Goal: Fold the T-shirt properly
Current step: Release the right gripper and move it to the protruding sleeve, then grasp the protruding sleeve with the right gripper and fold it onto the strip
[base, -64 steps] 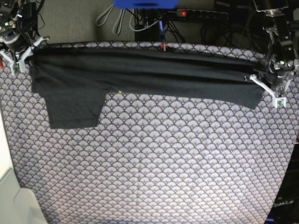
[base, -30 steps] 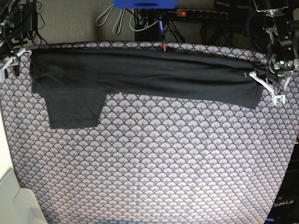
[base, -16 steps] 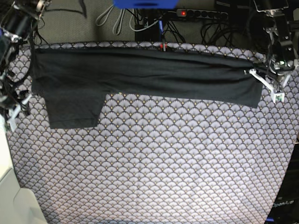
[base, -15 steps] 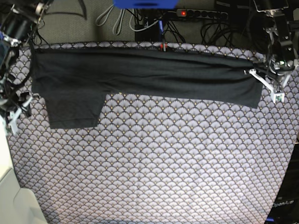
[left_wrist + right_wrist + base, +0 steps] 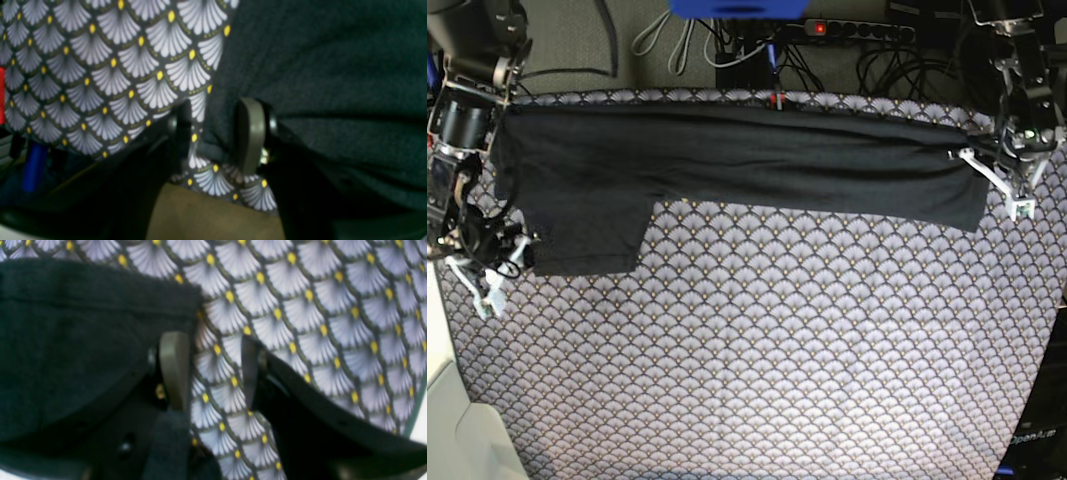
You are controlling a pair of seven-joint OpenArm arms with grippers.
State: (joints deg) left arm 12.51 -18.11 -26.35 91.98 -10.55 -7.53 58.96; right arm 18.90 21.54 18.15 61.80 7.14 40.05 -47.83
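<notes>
T-shirt (image 5: 727, 165) lay as a long folded band across the far part of the patterned worktop (image 5: 777, 360), one sleeve hanging toward the near-left in base view. Right gripper (image 5: 492, 275) had just left the far-left corner & dropped down beside the sleeve's outer edge; its fingers (image 5: 173, 370) were apart, empty, w/ only worktop between them. Left gripper (image 5: 217, 133) hadn't moved from the band's other end; fingers apart, straddling the cloth edge, not clamped. Prob. next: sleeve gets tucked in over the band.
</notes>
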